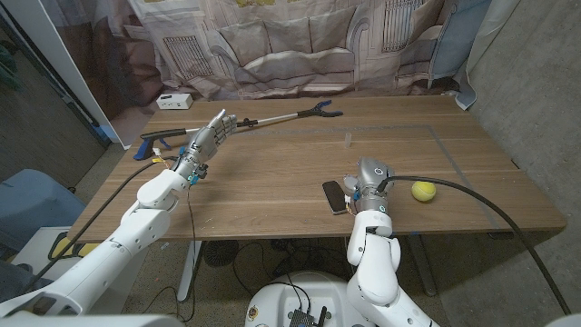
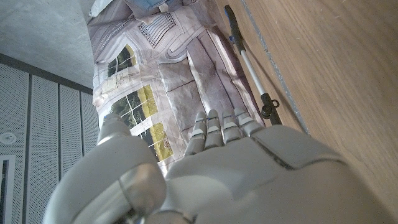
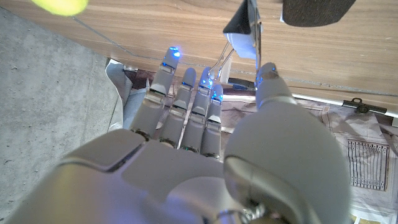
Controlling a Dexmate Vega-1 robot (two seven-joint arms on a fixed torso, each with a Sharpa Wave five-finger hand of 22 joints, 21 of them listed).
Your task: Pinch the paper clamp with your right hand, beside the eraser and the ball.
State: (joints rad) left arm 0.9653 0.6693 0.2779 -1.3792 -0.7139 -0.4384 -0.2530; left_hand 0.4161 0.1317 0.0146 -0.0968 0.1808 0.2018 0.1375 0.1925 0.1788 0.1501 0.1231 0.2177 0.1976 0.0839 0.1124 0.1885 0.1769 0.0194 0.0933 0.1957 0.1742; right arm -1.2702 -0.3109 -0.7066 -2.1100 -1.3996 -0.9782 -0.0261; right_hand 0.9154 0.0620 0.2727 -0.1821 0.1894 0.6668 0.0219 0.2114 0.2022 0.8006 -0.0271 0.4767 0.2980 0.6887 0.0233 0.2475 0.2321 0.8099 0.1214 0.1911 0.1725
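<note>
— While the right hand [image 1: 367, 184] stood near the table's [image 1: 272, 182] front edge, where was the paper clamp [image 3: 245, 31]?
— Just off its thumb tip (black, wire handles), beside the dark eraser [image 1: 335, 195]; the yellow ball [image 1: 423, 191] lay apart to the right.
— Holding it?
— No; fingers [image 3: 186, 102] straight, holding nothing. The left hand [image 1: 207, 141] hovered, also loose, over a long grabber tool [image 1: 272, 120].

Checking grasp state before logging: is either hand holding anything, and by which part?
Nothing is clearly held. The right hand has its fingers straight, thumb tip near the paper clamp; contact cannot be told. The left hand is raised, holding nothing.
</note>
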